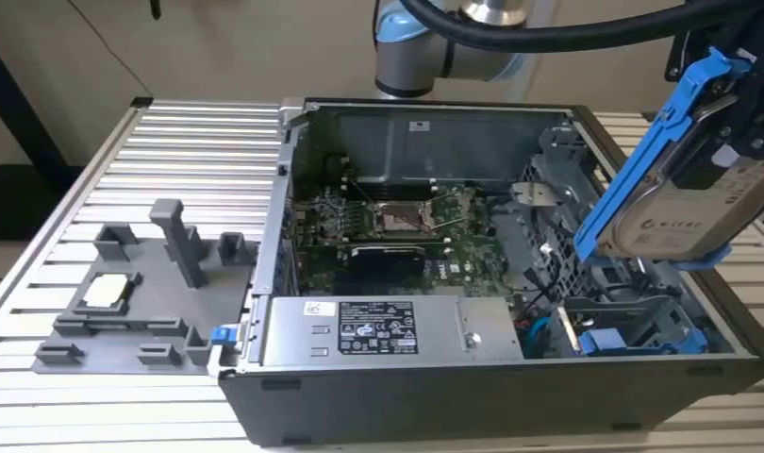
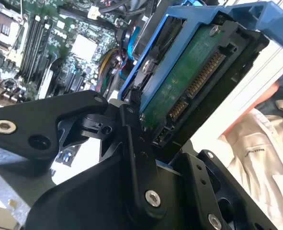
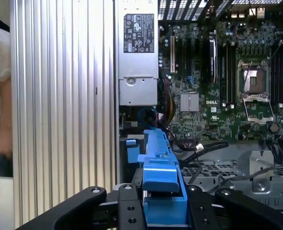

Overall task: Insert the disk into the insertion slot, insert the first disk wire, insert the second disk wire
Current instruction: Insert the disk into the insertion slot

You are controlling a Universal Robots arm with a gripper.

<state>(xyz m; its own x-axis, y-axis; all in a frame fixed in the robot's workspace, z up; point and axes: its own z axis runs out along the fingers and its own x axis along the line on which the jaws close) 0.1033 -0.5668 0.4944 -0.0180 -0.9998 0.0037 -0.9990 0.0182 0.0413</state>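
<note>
Exterior view puts the black tool (image 1: 739, 132) high at the exterior view's right, closed on the disk (image 1: 684, 203), a flat silver-grey hard drive with a white label clipped in a bright blue plastic frame. The disk hangs steeply tilted in the air, label side towards this camera, one blue end tab up by the tool and the lower end over the right part of the open black computer case (image 1: 483, 401). Under it, clear of it, lies the insertion slot (image 1: 615, 316), a rectangular bay of grey sheet-metal drive cage in the case's near right corner. Left of the cage, along the near wall, sits the silver labelled power-supply box (image 1: 382, 330), and beyond that the green motherboard (image 1: 395, 226). The case rests on a ribbed aluminium worktop (image 1: 168, 142), where a grey plastic fixture block (image 1: 143, 302) stands right beside the case at the exterior view's left. In the second wrist view the tool (image 2: 167, 139) grips the disk (image 2: 179, 81) across its flat faces, with the green circuit-board underside and its connector row showing, and a light-coloured sleeve (image 2: 256, 148) of a person shows past it. In the first wrist view the tool (image 3: 163, 203) has its black fingers (image 3: 127, 206) pressed on both sides of the blue frame, seen edge-on.
</note>
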